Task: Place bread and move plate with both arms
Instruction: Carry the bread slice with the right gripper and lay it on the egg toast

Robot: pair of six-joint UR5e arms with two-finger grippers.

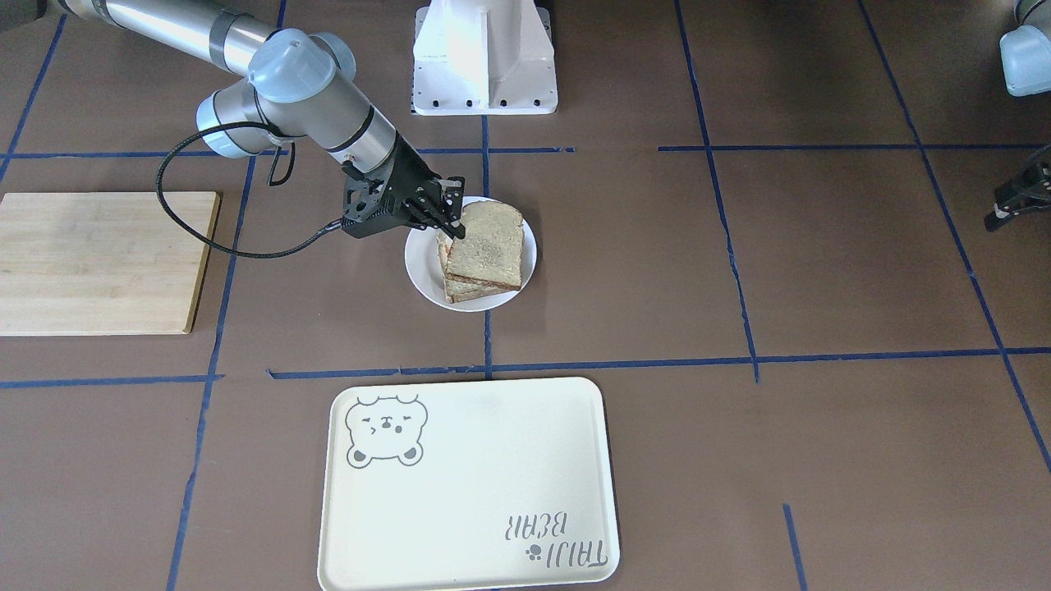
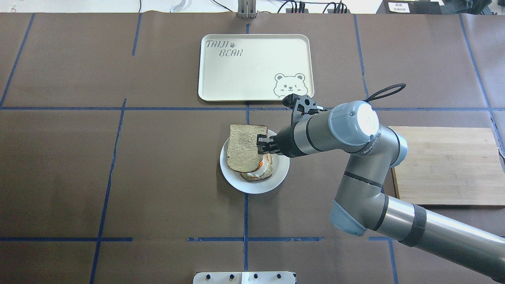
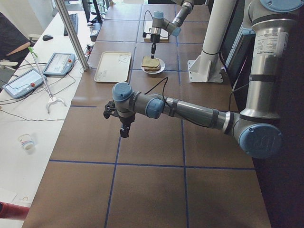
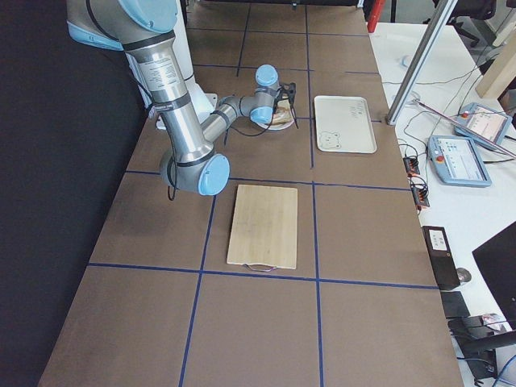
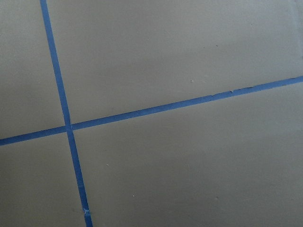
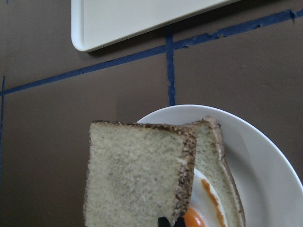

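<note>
My right gripper (image 1: 450, 226) is shut on one edge of the plain bread slice (image 1: 486, 242). It holds the slice over the egg toast (image 2: 258, 173) on the round white plate (image 1: 423, 275). In the overhead view the bread (image 2: 245, 148) covers most of the toast and overhangs the plate (image 2: 252, 186) toward the tray. The right wrist view shows the bread (image 6: 137, 175) held at its edge, with the egg toast (image 6: 213, 189) and plate (image 6: 265, 165) below. My left gripper (image 1: 998, 215) hangs far off over bare table, and I cannot tell whether it is open.
A cream tray with a bear drawing (image 2: 256, 67) lies beyond the plate. A wooden cutting board (image 2: 446, 165) lies on the robot's right. The white pedestal base (image 1: 484, 57) stands at the robot's side. Blue tape lines cross the brown table.
</note>
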